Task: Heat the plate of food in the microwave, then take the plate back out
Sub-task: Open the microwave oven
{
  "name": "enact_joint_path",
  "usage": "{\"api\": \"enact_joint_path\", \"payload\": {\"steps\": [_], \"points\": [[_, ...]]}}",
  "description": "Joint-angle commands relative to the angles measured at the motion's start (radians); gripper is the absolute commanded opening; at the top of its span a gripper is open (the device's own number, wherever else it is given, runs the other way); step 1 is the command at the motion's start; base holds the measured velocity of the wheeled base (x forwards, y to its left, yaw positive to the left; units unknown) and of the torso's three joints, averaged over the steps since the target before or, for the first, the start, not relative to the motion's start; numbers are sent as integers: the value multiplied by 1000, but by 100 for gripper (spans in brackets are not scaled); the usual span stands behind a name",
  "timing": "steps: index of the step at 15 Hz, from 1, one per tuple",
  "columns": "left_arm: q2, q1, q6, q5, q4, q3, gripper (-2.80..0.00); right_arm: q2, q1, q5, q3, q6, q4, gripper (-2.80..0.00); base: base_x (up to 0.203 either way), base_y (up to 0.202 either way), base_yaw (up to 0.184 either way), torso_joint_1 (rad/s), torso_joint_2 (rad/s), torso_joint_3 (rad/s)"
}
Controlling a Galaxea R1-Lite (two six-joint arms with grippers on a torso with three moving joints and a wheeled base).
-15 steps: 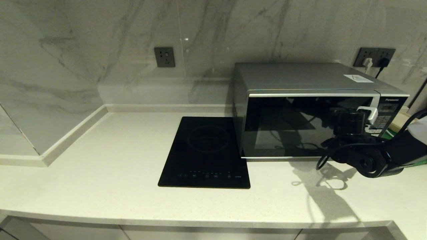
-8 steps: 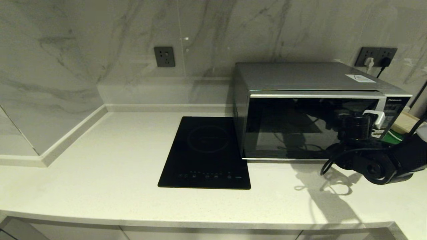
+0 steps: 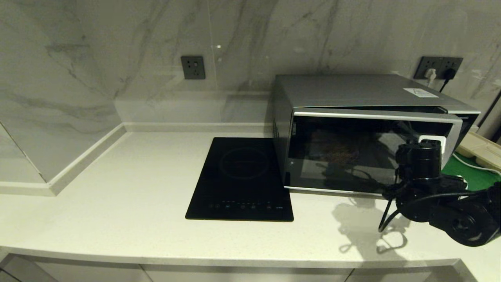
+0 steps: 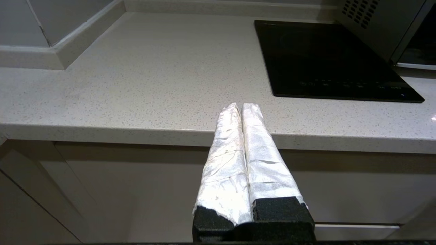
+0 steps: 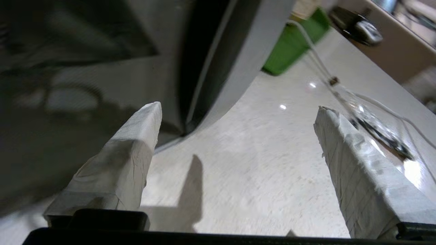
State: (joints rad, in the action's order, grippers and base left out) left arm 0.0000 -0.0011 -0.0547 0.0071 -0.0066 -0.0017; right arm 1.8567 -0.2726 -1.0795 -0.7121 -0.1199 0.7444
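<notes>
Microwave door standing ajar on a pale speckled stone worktop, marble-veined wall behind.

Head view: the silver, box-shaped microwave [image 3: 364,129] is sitting at the right beside a flat black induction hob [image 3: 240,178], its dark glass door swung slightly out; the right hand [image 3: 430,141] is hovering at the door's free edge. Left wrist view: the left hand [image 4: 242,108] is hanging before the worktop [image 4: 136,85] edge, tape-wrapped fingers pressed together. Right wrist view: the right hand's fingers [image 5: 136,143] are gaping wide, holding nothing, by the door's curved silver edge.
</notes>
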Motion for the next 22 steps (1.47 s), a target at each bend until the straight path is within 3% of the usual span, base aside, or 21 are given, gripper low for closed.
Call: {"api": "enact_joint_path", "payload": {"steps": [1, 3, 4, 7, 11, 14, 19, 20, 22], "points": [[0, 1, -1, 1, -1, 0, -280, -141, -160, 16, 67, 8, -21, 0, 0, 0, 0, 0, 0, 0], [0, 1, -1, 1, -1, 0, -280, -268, -262, 31, 114, 13, -102, 0, 0, 0, 0, 0, 0, 0], [0, 1, -1, 1, -1, 0, -280, -328, -283, 42, 138, 14, -137, -280, 0, 0, 0, 0, 0, 0], [0, 1, -1, 1, -1, 0, -280, -512, -299, 92, 143, 15, -328, -280, 0, 0, 0, 0, 0, 0], [0, 1, -1, 1, -1, 0, -280, -616, -208, 220, -169, -36, -779, -280, 0, 0, 0, 0, 0, 0], [0, 1, -1, 1, -1, 0, -280, -556, -81, 363, -479, -178, -1085, -280, 0, 0, 0, 0, 0, 0], [0, 1, -1, 1, -1, 0, -280, -295, 72, 775, -1113, -510, -1574, -280, 0, 0, 0, 0, 0, 0], [0, 1, -1, 1, -1, 0, -280, -219, 97, 851, -1212, -566, -1641, -280, 0, 0, 0, 0, 0, 0], [0, 1, -1, 1, 0, 0, -280, -115, 136, 975, -1283, -651, -1702, -280, 0, 0, 0, 0, 0, 0]]}}
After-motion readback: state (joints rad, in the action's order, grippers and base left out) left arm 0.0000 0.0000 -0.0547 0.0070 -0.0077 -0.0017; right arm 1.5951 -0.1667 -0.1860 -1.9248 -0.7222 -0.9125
